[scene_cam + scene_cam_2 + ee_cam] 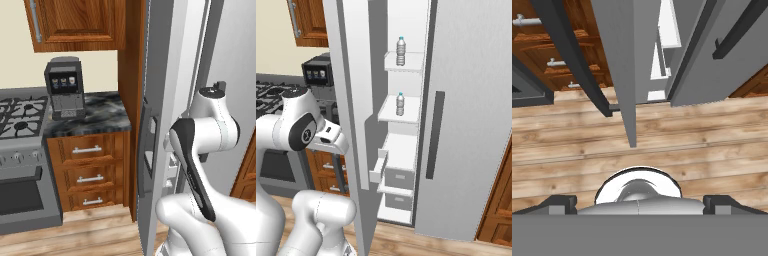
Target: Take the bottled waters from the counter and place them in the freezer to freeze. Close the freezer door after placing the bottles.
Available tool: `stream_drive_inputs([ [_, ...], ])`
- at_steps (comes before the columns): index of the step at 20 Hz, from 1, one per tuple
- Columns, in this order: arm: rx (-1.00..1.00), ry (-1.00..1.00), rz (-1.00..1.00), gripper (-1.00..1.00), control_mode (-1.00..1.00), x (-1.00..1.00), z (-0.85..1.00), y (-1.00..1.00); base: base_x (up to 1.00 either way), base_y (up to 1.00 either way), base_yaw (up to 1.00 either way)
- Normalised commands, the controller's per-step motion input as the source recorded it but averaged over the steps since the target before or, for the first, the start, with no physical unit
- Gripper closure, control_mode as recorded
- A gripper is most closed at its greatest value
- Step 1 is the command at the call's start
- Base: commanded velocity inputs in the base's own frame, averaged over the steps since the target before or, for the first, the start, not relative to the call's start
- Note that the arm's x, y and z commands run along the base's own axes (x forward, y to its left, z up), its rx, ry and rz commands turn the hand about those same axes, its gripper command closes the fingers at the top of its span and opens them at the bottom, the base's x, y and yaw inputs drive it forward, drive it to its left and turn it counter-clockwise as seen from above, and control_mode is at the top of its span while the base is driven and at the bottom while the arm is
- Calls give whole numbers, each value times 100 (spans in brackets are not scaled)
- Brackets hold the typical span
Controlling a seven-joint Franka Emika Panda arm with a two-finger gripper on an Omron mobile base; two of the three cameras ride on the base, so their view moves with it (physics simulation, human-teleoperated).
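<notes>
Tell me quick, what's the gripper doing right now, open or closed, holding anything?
Gripper: open, jaws spread wide, holding nothing; it points down at the light wooden plank floor beside the tall light-grey freezer door.

We saw even, bright, shadow-poor light with no clear source. Renders stayed sharp throughout, no blur or glare. The freezer [466, 100] interior read white and flat. The wooden floor [662, 140] in the hand view showed slight softness, lines running roughly parallel.

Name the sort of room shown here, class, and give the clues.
A home kitchen, rendered: a gas stove, a coffee machine on the counter, and an open freezer holding bottled waters.
</notes>
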Motion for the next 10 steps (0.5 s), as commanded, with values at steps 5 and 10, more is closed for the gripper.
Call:
stream_drive_inputs([
  [5,0,0,0,-100,100,0,0,0,0,0,0],
  [10,0,0,0,-100,100,0,0,0,0,1,0],
])
